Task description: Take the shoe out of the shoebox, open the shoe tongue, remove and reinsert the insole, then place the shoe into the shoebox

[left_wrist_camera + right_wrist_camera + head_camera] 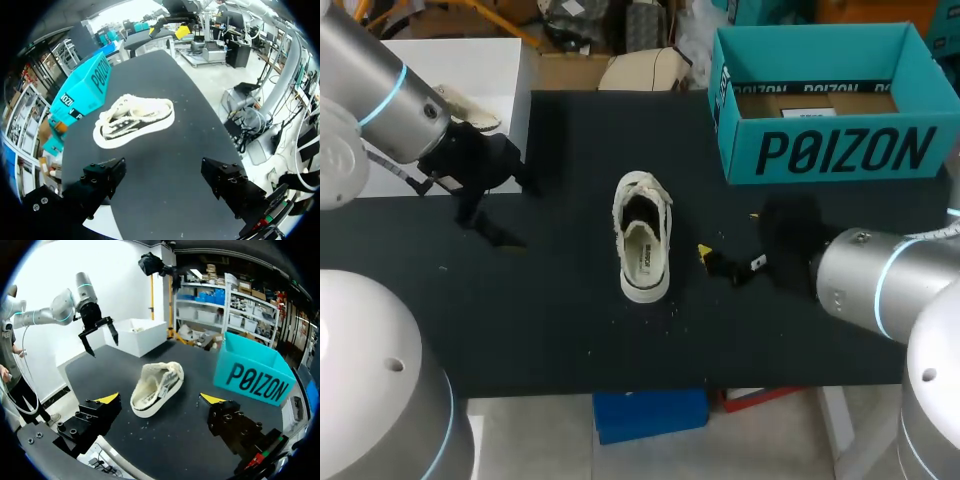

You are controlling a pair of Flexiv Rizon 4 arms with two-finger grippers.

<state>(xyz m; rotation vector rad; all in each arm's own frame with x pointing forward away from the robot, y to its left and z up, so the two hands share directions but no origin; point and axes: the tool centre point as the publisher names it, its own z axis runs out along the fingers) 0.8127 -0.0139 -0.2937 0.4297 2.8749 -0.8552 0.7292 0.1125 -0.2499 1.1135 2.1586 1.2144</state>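
Note:
A white shoe [642, 237] with a dark inside lies on the black table [560, 330], near its middle, with its opening facing up. The teal shoebox [820, 150] stands open at the back right, away from the shoe. My left gripper [498, 212] hangs open above the table's left part, well left of the shoe [134, 120], and holds nothing [162, 175]. My right gripper [730, 260] is open just right of the shoe, and the shoe [157, 385] lies a little ahead of its yellow tips [160, 400]. The shoebox [252, 372] is to its side.
Small light crumbs [672, 312] are scattered on the table around the shoe. A white bin [470, 70] stands off the table's back left corner. The table's front edge [620, 392] runs well below the shoe.

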